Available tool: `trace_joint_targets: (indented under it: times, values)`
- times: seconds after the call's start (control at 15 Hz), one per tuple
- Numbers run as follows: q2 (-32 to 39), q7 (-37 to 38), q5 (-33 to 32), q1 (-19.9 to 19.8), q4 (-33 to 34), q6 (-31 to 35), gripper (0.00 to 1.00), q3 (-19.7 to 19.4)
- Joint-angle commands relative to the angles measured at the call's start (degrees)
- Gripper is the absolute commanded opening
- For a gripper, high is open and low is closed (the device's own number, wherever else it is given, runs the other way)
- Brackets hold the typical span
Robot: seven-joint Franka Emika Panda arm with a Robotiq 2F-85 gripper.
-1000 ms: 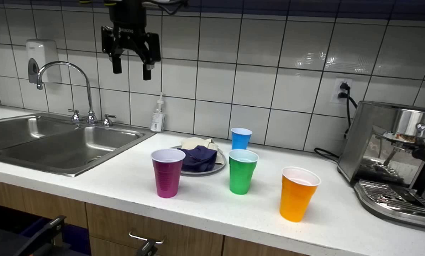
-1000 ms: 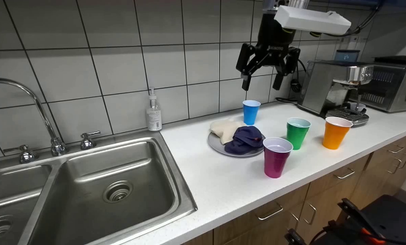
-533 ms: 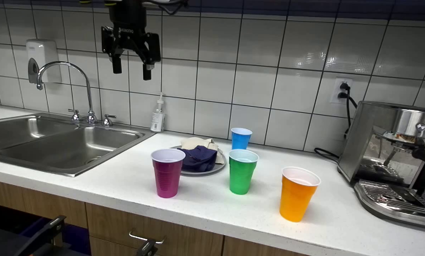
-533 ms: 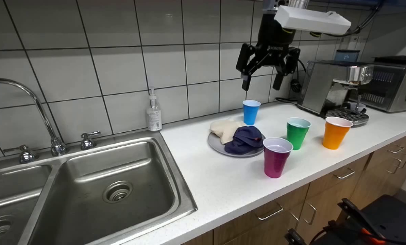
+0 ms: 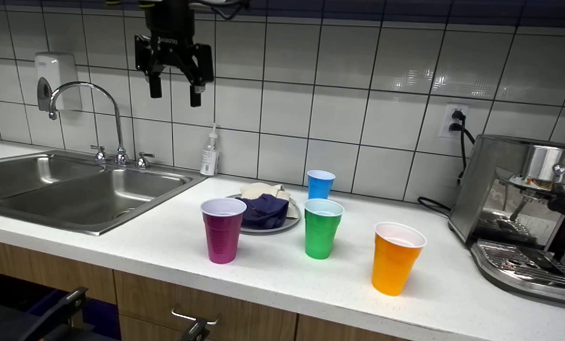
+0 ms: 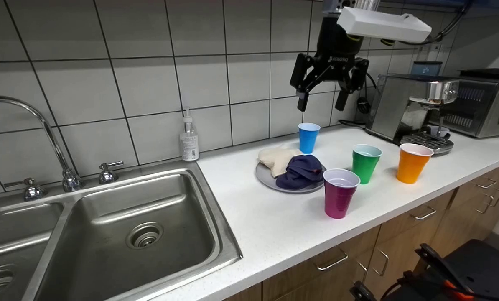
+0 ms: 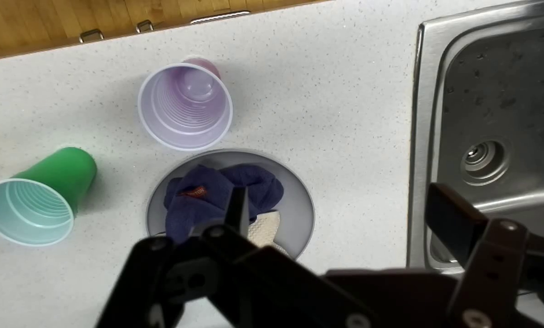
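Note:
My gripper hangs open and empty, fingers pointing down, high above the white counter. It also shows in an exterior view and the wrist view. Below it, a grey plate bears a crumpled navy cloth and a cream cloth; one finger partly covers them in the wrist view. A purple cup stands upright beside the plate. A green cup, an orange cup and a blue cup also stand upright. The gripper touches nothing.
A steel double sink with a tall faucet adjoins the counter. A soap bottle stands by the tiled wall. A coffee machine and a microwave-like appliance stand at the far end. Dark clamps lie before the counter.

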Motion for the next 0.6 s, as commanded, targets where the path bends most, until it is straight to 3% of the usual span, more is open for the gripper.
trace_joint_targets:
  times: [0.0,0.53]
  values:
    - [0.0,0.0,0.0,-0.1,0.1,-0.2,1.00,0.0]
    - [-0.1,-0.7,-0.3,0.2,-0.7,0.4,1.00,0.3]
